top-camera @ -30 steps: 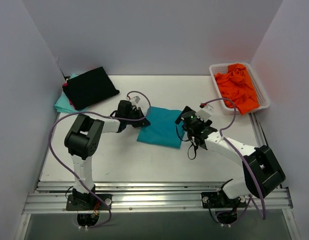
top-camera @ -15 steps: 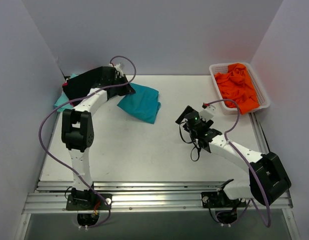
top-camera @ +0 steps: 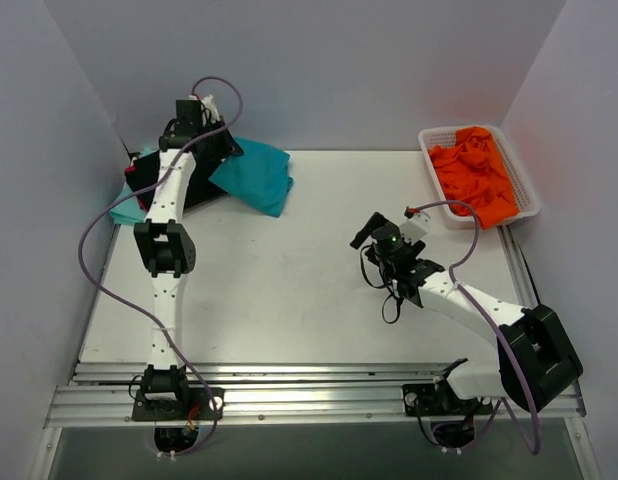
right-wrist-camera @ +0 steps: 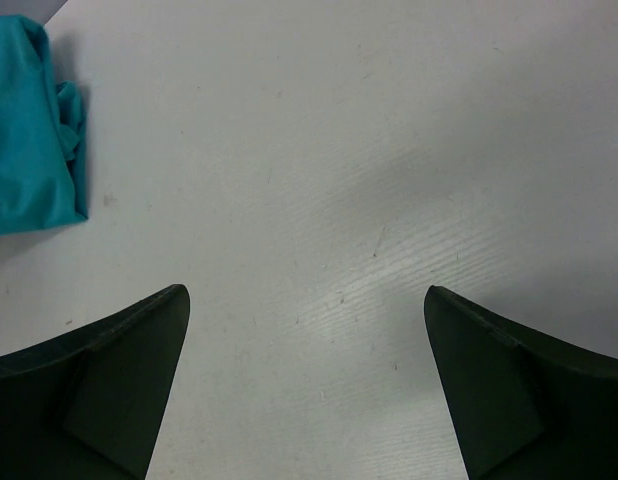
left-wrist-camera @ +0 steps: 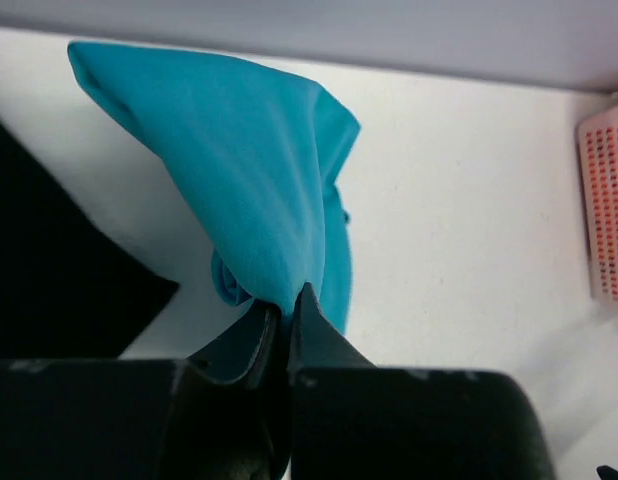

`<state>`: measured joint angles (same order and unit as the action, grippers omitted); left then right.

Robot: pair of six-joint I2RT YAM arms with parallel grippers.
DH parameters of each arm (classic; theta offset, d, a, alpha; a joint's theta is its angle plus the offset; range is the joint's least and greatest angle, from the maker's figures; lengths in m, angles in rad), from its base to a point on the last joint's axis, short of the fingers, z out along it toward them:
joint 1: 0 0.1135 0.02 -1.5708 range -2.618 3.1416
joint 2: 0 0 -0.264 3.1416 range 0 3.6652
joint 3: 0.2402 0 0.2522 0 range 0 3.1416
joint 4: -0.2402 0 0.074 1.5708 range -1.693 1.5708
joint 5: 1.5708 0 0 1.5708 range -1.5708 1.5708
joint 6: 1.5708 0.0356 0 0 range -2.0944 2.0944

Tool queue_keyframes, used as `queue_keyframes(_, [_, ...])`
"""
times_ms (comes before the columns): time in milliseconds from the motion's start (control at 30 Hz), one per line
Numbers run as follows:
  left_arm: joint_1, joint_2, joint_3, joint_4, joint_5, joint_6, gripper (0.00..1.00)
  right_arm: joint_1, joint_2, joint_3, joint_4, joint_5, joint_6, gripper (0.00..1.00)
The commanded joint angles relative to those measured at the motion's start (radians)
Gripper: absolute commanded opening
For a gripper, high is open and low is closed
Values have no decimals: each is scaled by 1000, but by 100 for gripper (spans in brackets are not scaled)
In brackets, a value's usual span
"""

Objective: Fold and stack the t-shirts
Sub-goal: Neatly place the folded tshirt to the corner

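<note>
My left gripper (left-wrist-camera: 282, 310) is pinched on a folded teal t-shirt (top-camera: 254, 177), which hangs beyond its fingertips at the far left of the table (top-camera: 289, 300), beside the black t-shirt (top-camera: 204, 170). My right gripper (right-wrist-camera: 307, 385) stands spread wide over bare table, holding nothing, with orange t-shirts (top-camera: 476, 172) in the basket (top-camera: 529, 195) off to its right.

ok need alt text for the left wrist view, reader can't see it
The left gripper is shut on a folded teal t-shirt, which hangs over the white table. A black t-shirt lies at the left, and the edge of a white mesh basket shows at the right.
</note>
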<state>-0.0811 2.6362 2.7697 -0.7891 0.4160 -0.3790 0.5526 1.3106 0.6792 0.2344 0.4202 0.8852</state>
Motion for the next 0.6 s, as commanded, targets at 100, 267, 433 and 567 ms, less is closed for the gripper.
queue_keyframes(100, [199,-206,-62,65,58,-47,2,-10,-2,-9,28,-8,-8,100])
queue_keyframes(267, [283,-205,-41,33,37,-52,2,-8,19,-7,36,-23,-8,100])
queue_keyframes(433, [333,-194,-85,83,-14,-89,4,-3,27,-9,46,-38,-12,100])
queue_keyframes(567, [362,-142,-96,91,-36,-113,53,-3,30,-12,48,-37,-12,100])
